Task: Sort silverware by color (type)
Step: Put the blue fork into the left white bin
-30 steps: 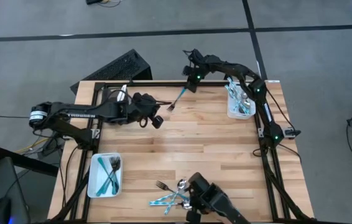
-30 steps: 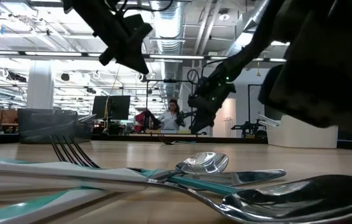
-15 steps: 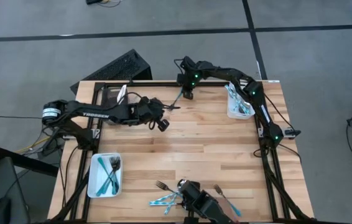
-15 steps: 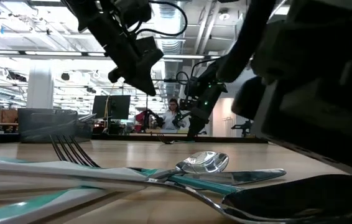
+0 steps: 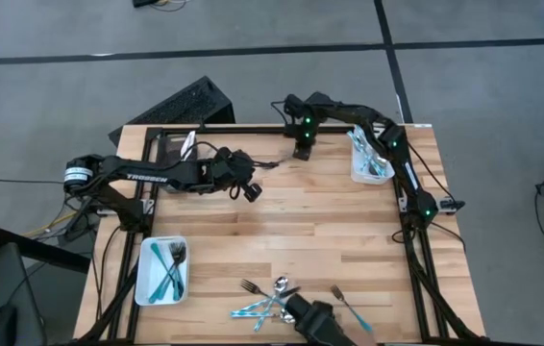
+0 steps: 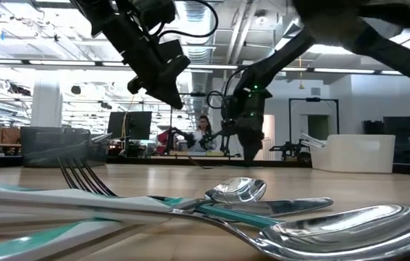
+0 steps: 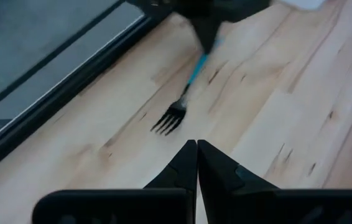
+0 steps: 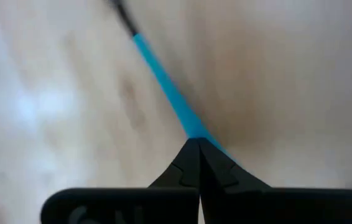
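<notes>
Right gripper was at the far edge of the wooden table, fingers pinched on the blue handle of a fork. In the right wrist view the two fingers met in a point on the blue handle, no gap between them. The left wrist view showed the fork with its tines at or just above the wood (contact could not be told) and its handle rising into the right gripper.

Left gripper hovered near the fork's tines, just apart from them, fingers pressed together on nothing; in its own view the fingertips touched, with bare wood ahead.

White bin at the far right held several pieces, some blue-handled, some metal. White bin at the near left held teal-handled pieces, including a fork.

Loose pile lay at the near edge, mixed: silver fork and spoon with teal-handled pieces crossed beneath. One more blue-handled fork lay just right of the pile, apart from it.

Low view: pile close up, fork tines, a spoon bowl and a large spoon nearest the lens. A person showed in the room behind the table.
</notes>
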